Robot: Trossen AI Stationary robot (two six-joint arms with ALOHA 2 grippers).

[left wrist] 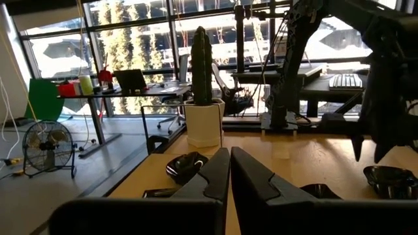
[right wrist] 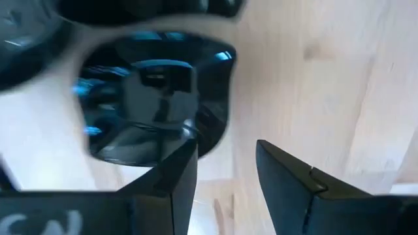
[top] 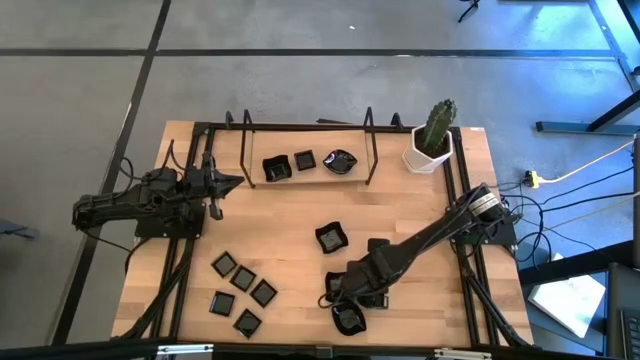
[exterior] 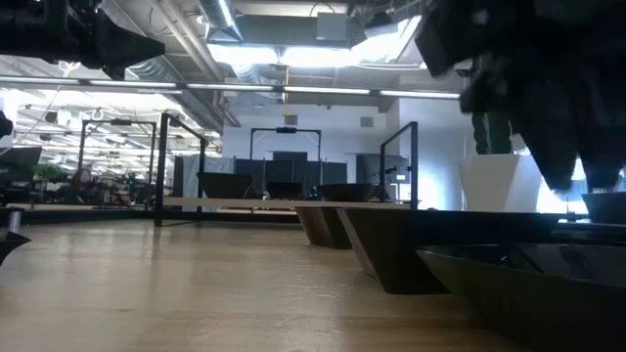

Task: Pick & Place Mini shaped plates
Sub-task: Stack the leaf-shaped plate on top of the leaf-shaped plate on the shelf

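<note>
The right end effector (top: 340,297) hovered part-open and empty beside a wavy-edged mini plate (right wrist: 153,98) at the surface's (top: 290,215) near edge — reaching to pick; next, straddle its rim — the left end effector (top: 228,182) waited shut, far left.

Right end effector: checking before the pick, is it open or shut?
Open: the right end effector shows bare wood between its fingers, beside a glossy plate.

Wooden table (top: 290,215), bare grain, black frame at edges. Cactus (top: 437,124) upright in white pot (top: 428,155), far right corner. Black wire rack (top: 305,150) along far edge. Fan (left wrist: 49,145) and desks beyond.
</note>
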